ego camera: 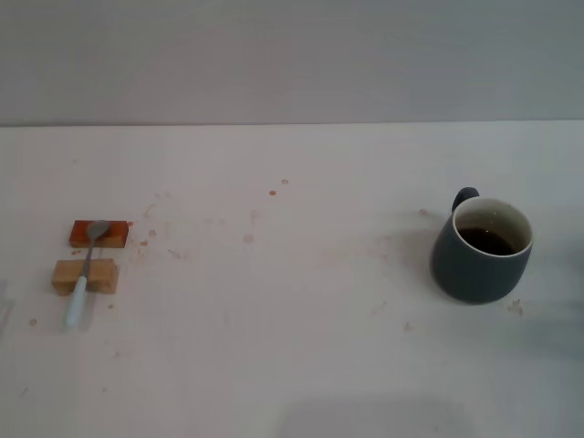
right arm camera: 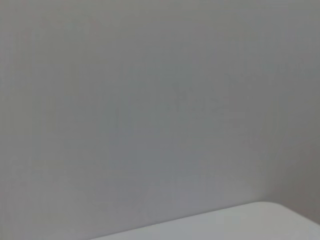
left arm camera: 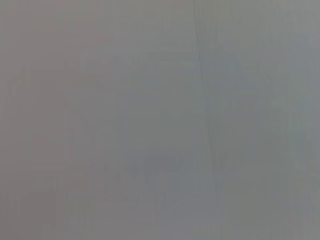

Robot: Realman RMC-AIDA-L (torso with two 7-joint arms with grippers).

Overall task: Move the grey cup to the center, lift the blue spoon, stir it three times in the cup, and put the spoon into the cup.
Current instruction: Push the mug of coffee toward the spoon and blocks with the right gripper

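The grey cup [ego camera: 481,252] stands upright on the right side of the table in the head view, its handle turned to the far left, with dark liquid inside. The blue spoon [ego camera: 86,271] lies at the far left, its metal bowl resting on an orange block [ego camera: 99,234] and its pale blue handle across a tan block [ego camera: 85,276], pointing toward me. Neither gripper shows in any view. The left wrist view shows only a plain grey surface. The right wrist view shows a grey wall and a white table corner [right arm camera: 240,222].
The white table [ego camera: 292,347] has small reddish specks in its left and middle parts. A grey wall [ego camera: 292,55] stands behind the table's far edge. A faint shadow lies on the table at the right edge.
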